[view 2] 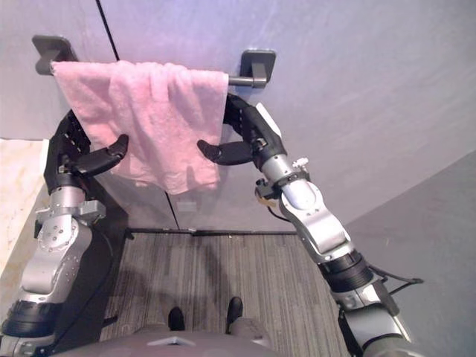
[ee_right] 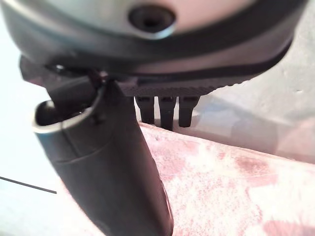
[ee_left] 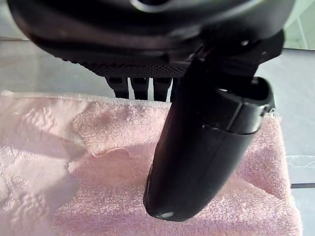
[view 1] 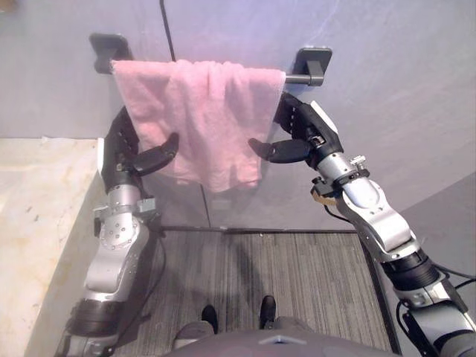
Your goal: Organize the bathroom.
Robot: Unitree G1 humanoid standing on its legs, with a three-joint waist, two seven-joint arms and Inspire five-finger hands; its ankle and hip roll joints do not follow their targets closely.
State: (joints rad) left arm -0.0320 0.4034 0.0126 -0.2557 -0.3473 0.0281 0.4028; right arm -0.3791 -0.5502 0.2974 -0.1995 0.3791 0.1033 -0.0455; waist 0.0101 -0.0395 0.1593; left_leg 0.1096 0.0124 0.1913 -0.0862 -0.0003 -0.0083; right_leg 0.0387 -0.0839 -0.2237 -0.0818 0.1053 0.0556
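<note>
Up high, pink towel (view 1: 208, 119) draped over rail (view 1: 301, 78), left hand (view 1: 137, 152) and right hand (view 1: 297, 137) flanking it

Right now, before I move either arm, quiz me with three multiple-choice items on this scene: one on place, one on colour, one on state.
1. Where is the towel?
A. On the floor
B. Draped over the wall bar
C. Folded on the counter

2. What colour is the towel?
A. Pink
B. White
C. Blue

3. How does the towel hang?
A. Smooth and flat
B. Bunched, with an uneven lower edge
C. Rolled up

Answers: 1 B, it hangs from the bar between the left hand and right hand. 2 A, pink in every view. 3 B, folds gather in the middle.
</note>
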